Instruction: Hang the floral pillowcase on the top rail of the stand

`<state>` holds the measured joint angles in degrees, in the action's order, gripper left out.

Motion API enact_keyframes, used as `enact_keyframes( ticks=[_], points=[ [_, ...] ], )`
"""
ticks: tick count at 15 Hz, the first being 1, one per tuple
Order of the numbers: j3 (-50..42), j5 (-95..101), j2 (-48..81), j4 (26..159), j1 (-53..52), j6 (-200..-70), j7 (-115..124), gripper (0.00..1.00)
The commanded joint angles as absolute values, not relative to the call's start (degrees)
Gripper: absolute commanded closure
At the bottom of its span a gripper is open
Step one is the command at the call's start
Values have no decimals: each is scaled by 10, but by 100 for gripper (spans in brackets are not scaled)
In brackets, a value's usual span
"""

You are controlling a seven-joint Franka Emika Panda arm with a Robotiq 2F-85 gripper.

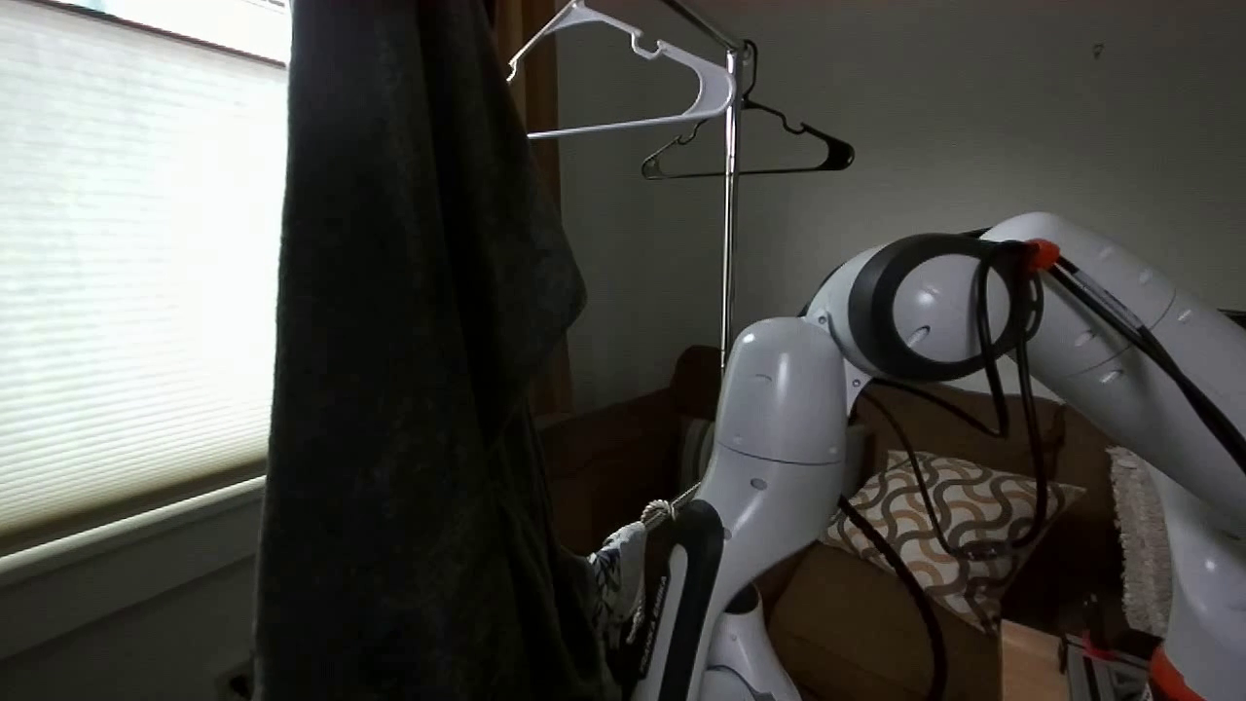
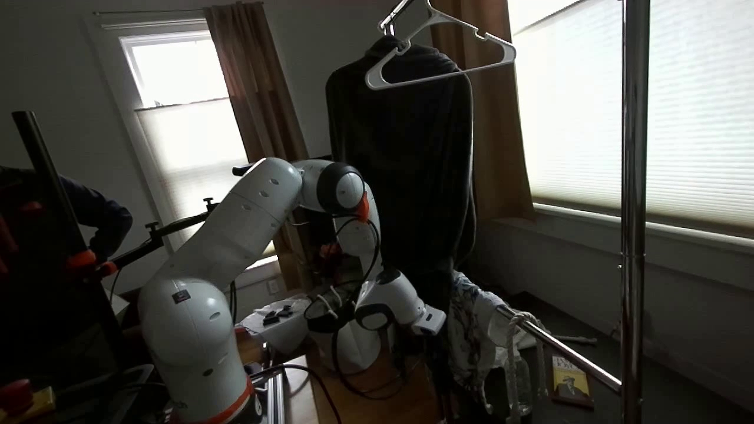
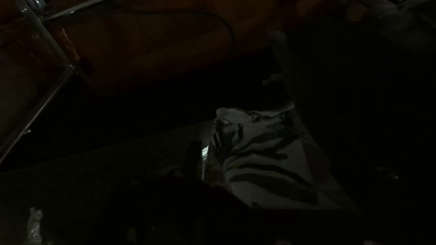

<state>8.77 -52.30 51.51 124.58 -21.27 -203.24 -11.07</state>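
Note:
The floral pillowcase (image 2: 468, 330) hangs limp at the stand's lower rail (image 2: 565, 351), close against the long dark garment. A small part of the pillowcase (image 1: 618, 574) also shows between garment and arm. In the dark wrist view, the pillowcase (image 3: 269, 163) spreads in front of my gripper (image 3: 267, 149). One finger (image 3: 193, 156) is a black outline left of the cloth, with a gap between them; the opposite finger is lost in darkness. The jaws look open, with no grip visible. Exterior view 1 hides the fingers. The top rail (image 1: 701, 24) (image 2: 399, 10) runs high above, joined to the upright pole (image 1: 730, 253).
The dark garment (image 1: 409, 389) (image 2: 400, 153) hangs right beside my arm. A white hanger (image 1: 613, 126) (image 2: 442, 75) and a black hanger (image 1: 837, 154) hang high up. Rope (image 2: 511, 377) dangles from the lower rail near the pole (image 2: 634, 206). A patterned cushion (image 1: 964, 516) lies behind.

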Motion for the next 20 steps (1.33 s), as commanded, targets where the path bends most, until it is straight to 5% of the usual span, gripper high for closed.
enact_keyframes(
  ticks=[1,10,20],
  points=[
    [59,-466,547,1240,-233,-2046,-19,29],
    [48,-395,548,1260,-232,-2087,61,97],
    [119,-188,378,1515,-173,-2288,71,99]
  ],
)
